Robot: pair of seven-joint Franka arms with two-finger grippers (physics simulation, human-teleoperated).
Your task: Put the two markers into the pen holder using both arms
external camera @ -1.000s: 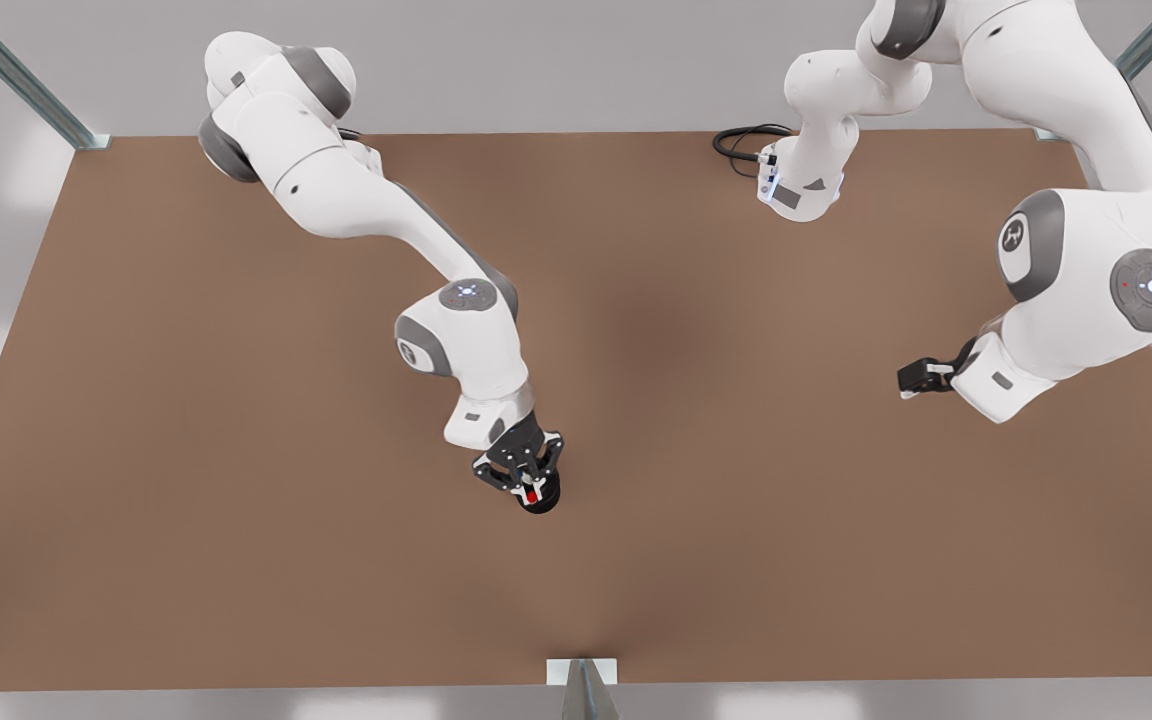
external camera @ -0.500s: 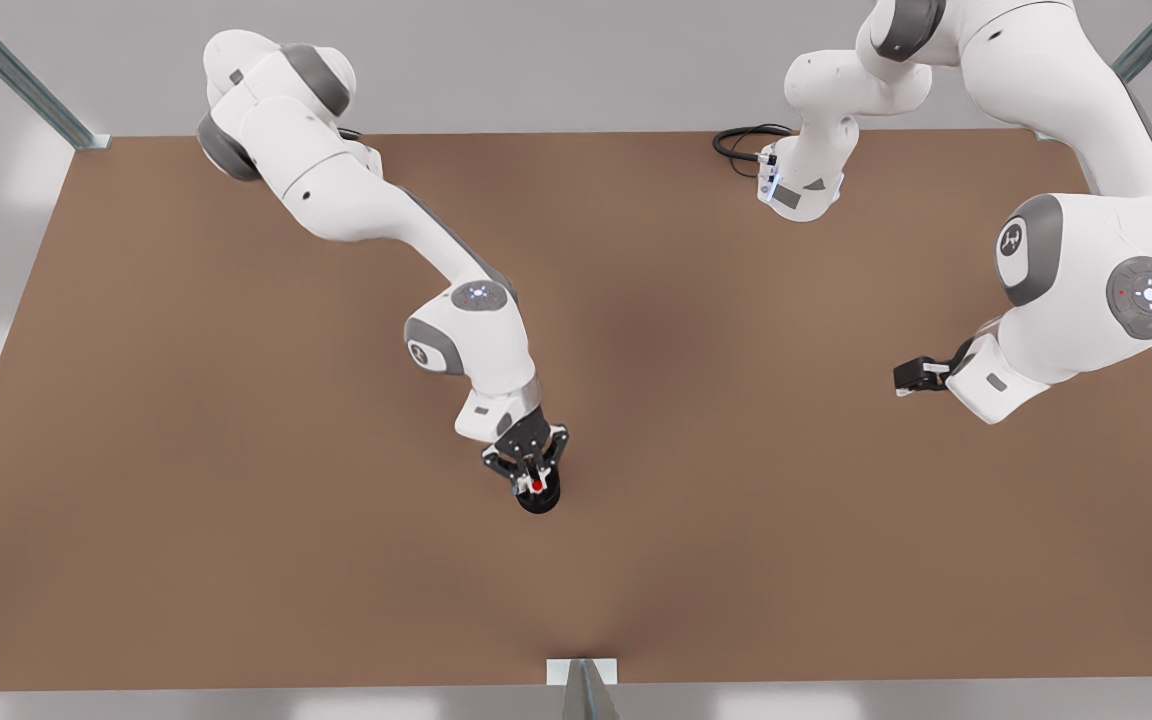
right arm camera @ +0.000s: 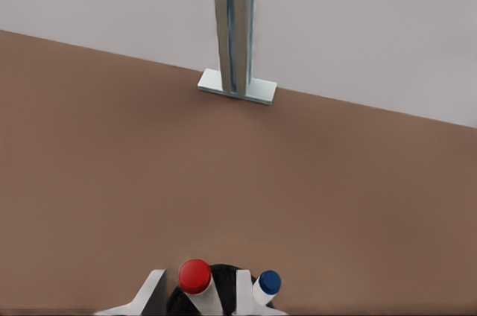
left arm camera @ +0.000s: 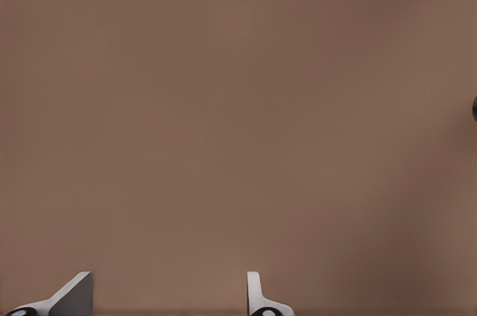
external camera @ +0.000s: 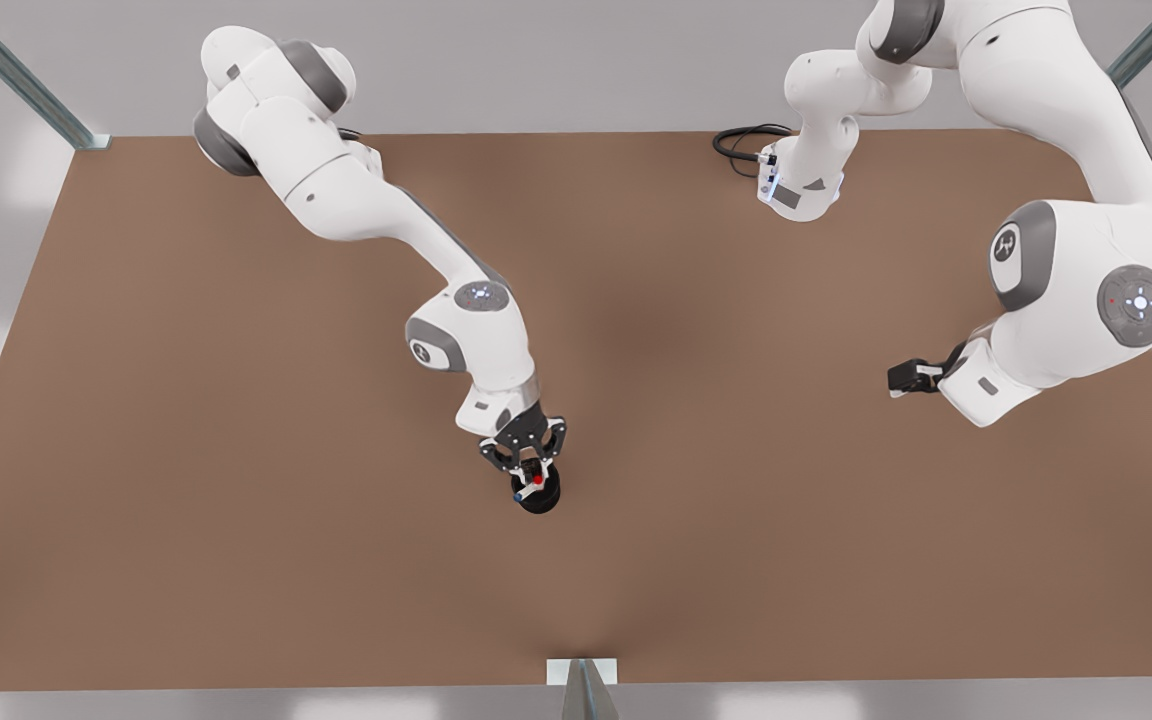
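I see the right gripper [external camera: 534, 478] open around the red-capped white marker [right arm camera: 195, 276] over the small black round pen holder [external camera: 543, 497], the left gripper [external camera: 898, 378] spread open

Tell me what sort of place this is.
Probably a simulated robot test bench, not a lived-in room: a bare brown table framed by metal posts, plain grey surroundings, and two white arms working over a pen holder.

You see the black pen holder [external camera: 539, 497] standing mid-table; the red-capped marker [right arm camera: 195, 276] and the blue-capped marker [right arm camera: 268, 282] stand in it, side by side.
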